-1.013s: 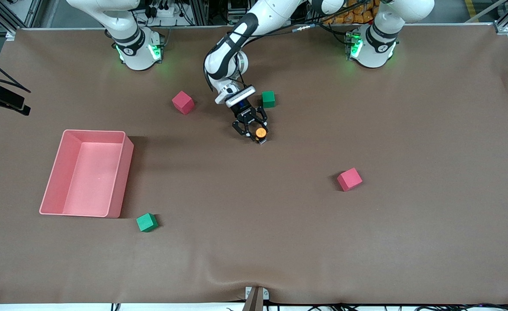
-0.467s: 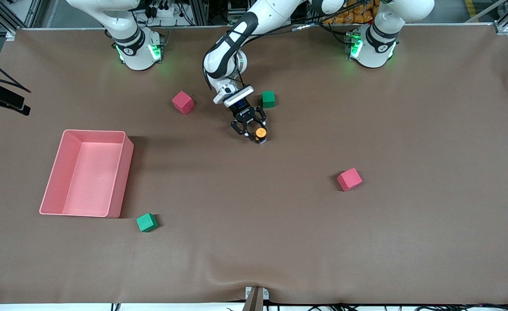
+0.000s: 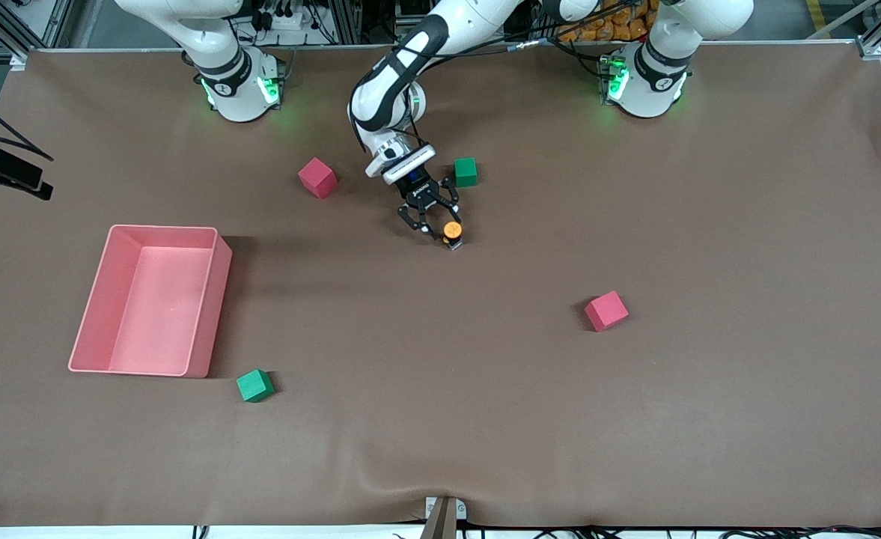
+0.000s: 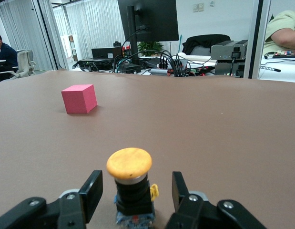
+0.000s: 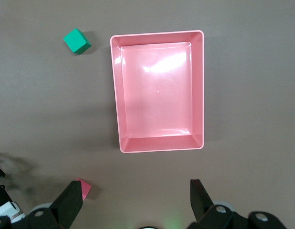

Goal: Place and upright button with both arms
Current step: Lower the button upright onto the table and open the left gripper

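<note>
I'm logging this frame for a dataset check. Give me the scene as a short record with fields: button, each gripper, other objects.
button: button stands upright on the table, orange cap up
left gripper: left gripper is low at the table, open, fingers either side of the button, not touching it
right gripper: right gripper is open, high over the pink bin, waiting
green cubes: one beside the left gripper, one near the bin
red cubes: one toward the right arm's end, one toward the left arm's end
</note>
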